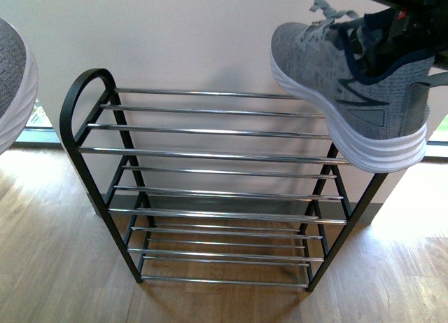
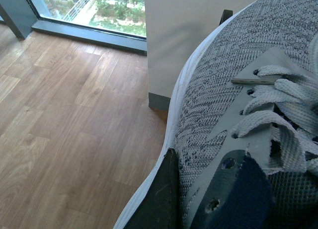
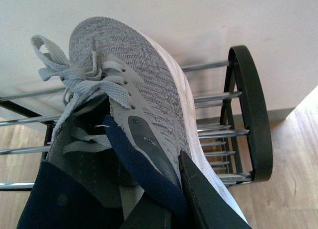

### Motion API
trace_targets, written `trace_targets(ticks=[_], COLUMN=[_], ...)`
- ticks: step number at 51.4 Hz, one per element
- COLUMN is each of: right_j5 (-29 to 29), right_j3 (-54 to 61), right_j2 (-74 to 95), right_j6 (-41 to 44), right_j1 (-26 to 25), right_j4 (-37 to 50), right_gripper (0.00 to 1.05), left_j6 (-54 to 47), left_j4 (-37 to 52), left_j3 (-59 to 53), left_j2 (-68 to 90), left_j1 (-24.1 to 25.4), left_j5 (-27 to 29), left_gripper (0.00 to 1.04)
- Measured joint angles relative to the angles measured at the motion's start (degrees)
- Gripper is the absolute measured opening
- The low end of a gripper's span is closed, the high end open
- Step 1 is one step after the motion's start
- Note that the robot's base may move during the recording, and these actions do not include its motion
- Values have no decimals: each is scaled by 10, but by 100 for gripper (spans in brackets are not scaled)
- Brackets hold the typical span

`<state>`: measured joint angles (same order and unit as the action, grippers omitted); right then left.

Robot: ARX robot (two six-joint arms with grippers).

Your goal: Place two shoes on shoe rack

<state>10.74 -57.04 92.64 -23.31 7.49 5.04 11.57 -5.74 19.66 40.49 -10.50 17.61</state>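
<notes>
Sneaker aloft over right end of rack, other sneaker leftward.

A wood-plank floor fills the lower part of the front frame. The rack stands on it at the centre, backed against a pale wall. It has a black frame with a looped end at the upper left, and tiers of silver rods running left to right. Its feet rest on the planks at lower centre.

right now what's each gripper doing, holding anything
Left gripper: closed on one shoe.
Right gripper: closed on the other shoe.
</notes>
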Motion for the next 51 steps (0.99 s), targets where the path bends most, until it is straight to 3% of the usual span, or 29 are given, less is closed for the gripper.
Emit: trace_targets(ticks=[15,26,36,51], right_j5=[30,61,145,145], right_j3=[-96,-108,-96,-74], right_j2=[99,146,191,194], right_j6=[-75,-84,-35,5], right_j1=[-12,-12,-14,-26], right_j4=[-22,-17,62,95], right_gripper=[1,1,1,1], left_j6=[0,0,0,0], left_j4=[0,0,0,0], left_j3=[0,0,0,0], left_j2=[0,0,0,0], left_j1=[0,0,0,0], left_j5=[0,0,0,0], left_gripper=[2,2,2,2])
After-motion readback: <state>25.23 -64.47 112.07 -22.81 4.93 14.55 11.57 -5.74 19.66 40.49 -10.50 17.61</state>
